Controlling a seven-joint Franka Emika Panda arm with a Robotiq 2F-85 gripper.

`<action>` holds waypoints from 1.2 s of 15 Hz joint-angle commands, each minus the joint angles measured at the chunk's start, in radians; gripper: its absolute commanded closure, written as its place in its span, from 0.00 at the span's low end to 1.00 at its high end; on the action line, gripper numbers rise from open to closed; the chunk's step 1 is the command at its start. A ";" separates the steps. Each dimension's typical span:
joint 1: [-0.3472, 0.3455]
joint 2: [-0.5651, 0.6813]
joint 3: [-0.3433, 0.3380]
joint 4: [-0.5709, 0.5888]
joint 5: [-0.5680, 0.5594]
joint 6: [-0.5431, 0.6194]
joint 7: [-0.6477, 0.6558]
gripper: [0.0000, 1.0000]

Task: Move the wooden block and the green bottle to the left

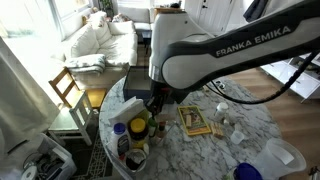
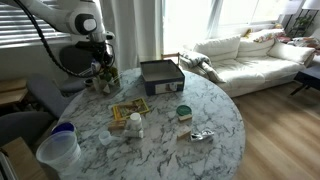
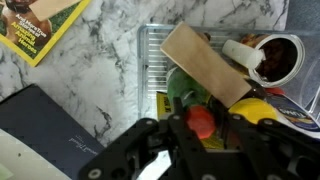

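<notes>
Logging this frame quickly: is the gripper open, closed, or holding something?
Gripper: partly closed, holding a bottle by its red cap; the flat tan wooden block sits just beyond its fingertips.

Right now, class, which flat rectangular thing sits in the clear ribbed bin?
The tan wooden block; the yellow-green printed card and dark grey tray lie on the marble table.

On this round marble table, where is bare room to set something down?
Bare marble lies between the dark grey square tray and the edge facing the white sofa, and beside the white jug. Crowded under the gripper, around the tan wooden block.
</notes>
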 commanded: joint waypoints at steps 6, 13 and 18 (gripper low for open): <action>0.023 0.020 -0.007 -0.004 -0.057 0.041 0.067 0.43; 0.023 0.028 -0.021 0.026 -0.069 0.107 0.135 0.00; 0.023 0.026 -0.027 0.040 -0.069 0.114 0.148 0.00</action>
